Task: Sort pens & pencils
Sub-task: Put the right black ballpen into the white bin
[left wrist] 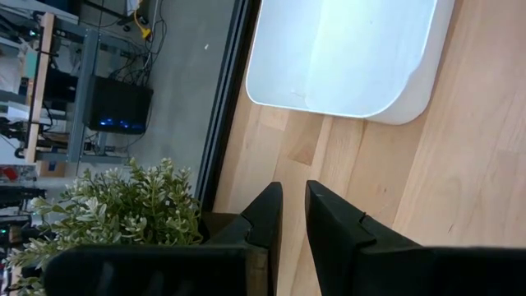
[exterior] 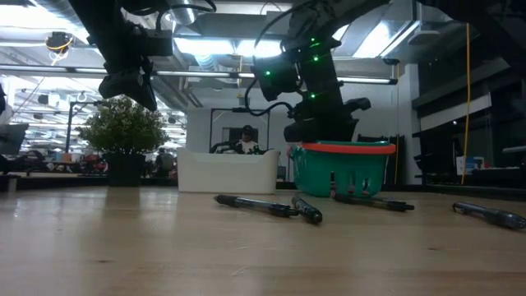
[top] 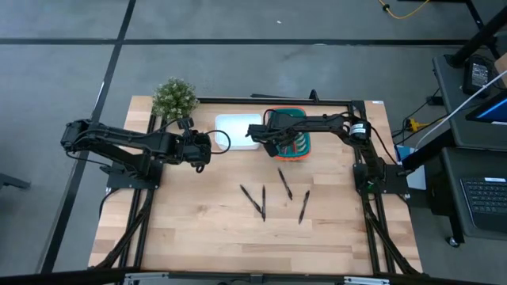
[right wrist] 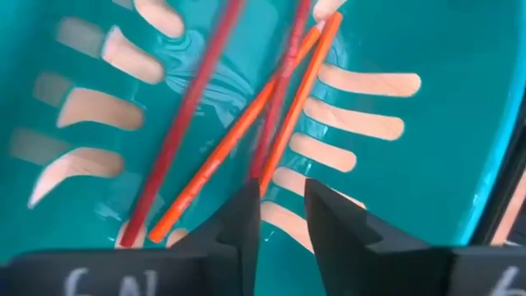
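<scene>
The right gripper (right wrist: 281, 215) hangs over the teal basket (top: 295, 144), pointing down into it; its fingers (right wrist: 243, 222) stand a narrow gap apart and grip nothing; just past the fingertips the pencils (right wrist: 246, 123), red and orange, lie crossed over one another on the basket's slotted floor. In the high view the right gripper (top: 268, 134) sits at the basket's left side, next to the white tray (top: 236, 131); in the low view it hovers just above the basket's orange rim (exterior: 343, 149).

The left gripper (left wrist: 293, 215) waits above the table (top: 198, 214) at the tray's left end, near the small potted plant (top: 173, 96); its fingers (left wrist: 265, 215) are nearly closed, a thin slit between them, and they carry nothing; the wrist view shows a rounded corner of the tray (left wrist: 353, 57) ahead, its inside bare as far as that corner shows.

The pens (top: 273, 198), four dark sticks, lie loose on the wood in front of the basket and tray, well apart from both grippers; two at the left meet at their lower tips in a V, the other two lie separately to the right; in the low view they rest flat across the middle of the table (exterior: 271, 205).
</scene>
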Robot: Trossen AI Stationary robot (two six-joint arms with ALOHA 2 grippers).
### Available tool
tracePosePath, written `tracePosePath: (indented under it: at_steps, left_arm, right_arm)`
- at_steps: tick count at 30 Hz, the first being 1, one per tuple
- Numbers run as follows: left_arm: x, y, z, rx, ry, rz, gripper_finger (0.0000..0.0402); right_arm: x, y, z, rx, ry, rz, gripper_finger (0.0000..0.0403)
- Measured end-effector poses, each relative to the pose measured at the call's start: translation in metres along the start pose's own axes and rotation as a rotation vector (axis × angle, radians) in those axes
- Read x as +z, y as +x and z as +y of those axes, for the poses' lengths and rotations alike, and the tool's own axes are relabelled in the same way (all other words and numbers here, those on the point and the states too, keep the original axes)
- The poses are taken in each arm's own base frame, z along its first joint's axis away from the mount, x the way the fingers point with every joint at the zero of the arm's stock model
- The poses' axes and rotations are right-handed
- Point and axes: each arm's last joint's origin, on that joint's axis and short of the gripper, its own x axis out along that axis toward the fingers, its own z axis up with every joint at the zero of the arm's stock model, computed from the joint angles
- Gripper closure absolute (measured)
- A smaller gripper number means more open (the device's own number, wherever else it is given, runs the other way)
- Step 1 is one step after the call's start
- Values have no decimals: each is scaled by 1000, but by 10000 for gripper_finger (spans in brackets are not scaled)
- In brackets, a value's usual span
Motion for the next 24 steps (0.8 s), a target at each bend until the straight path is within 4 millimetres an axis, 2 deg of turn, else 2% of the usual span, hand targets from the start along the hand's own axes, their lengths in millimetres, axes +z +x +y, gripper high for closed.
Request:
tracePosePath:
  at_steps: [5, 8, 12, 17, 21, 24]
  left_arm:
    - [0, 0, 0, 0, 0, 0, 351]
    - [0, 0, 0, 0, 0, 0, 351]
    - [0, 0, 0, 0, 0, 0, 351]
    - [0, 0, 0, -13, 0, 1, 351]
    - [-1, 0, -1, -41, 8, 11, 351]
    - [-2, 0, -1, -52, 14, 18, 351]
  right_arm:
    - [-2, -1, -4, -42, 1, 13, 286]
    - [-3, -13, -5, -57, -12, 3, 284]
    - [-1, -44, -8, -49, 0, -56, 284]
    - [-3, -93, -5, 56, 20, -184, 283]
    - [-18, -126, 4, 164, 20, -241, 283]
    - [-41, -140, 17, 244, 10, -214, 283]
